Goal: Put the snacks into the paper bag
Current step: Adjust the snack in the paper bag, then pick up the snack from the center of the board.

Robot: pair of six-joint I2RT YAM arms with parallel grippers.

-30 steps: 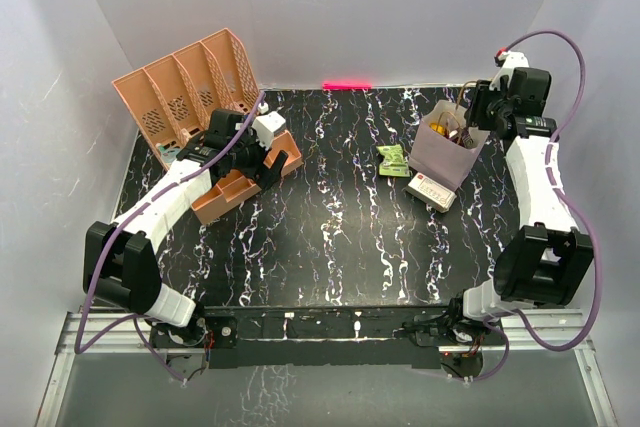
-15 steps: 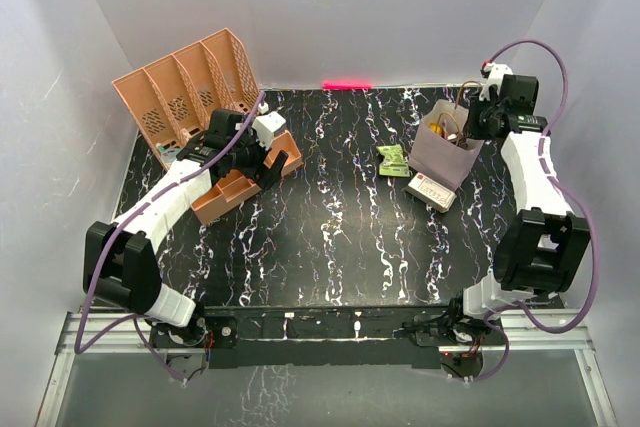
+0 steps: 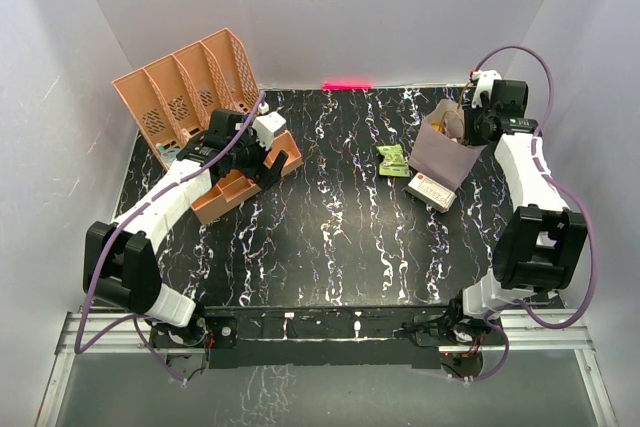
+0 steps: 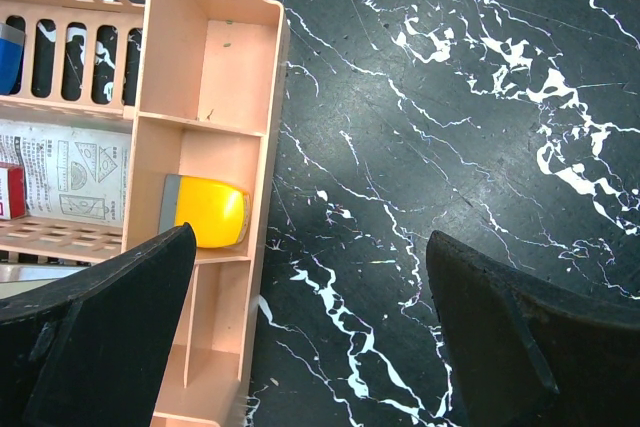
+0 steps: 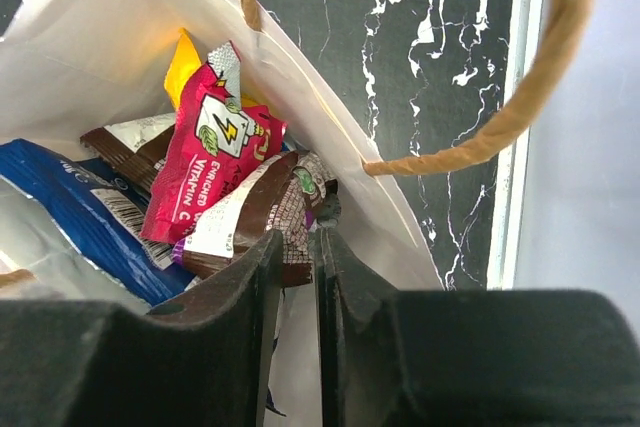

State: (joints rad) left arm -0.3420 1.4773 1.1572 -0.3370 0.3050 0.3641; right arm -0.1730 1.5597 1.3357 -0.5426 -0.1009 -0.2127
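The pale lilac paper bag stands tilted at the back right of the table. The right wrist view looks down past its wall. Inside lie a pink packet, a brown packet, a dark blue crisp bag and a yellow packet. My right gripper hangs over the bag's far right rim. In its own view the right gripper is shut to a thin slit, tips just above the brown packet, nothing visible between them. A green packet lies on the table left of the bag. My left gripper is wide open over the edge of the low peach tray.
A white box with a red mark lies in front of the bag. The peach slotted organiser stands at the back left, with a low peach tray under my left gripper holding a yellow item. A cord handle arcs near my right fingers.
The right wrist has come down over the bag's far rim, and its jaws have narrowed. The left arm has not moved.
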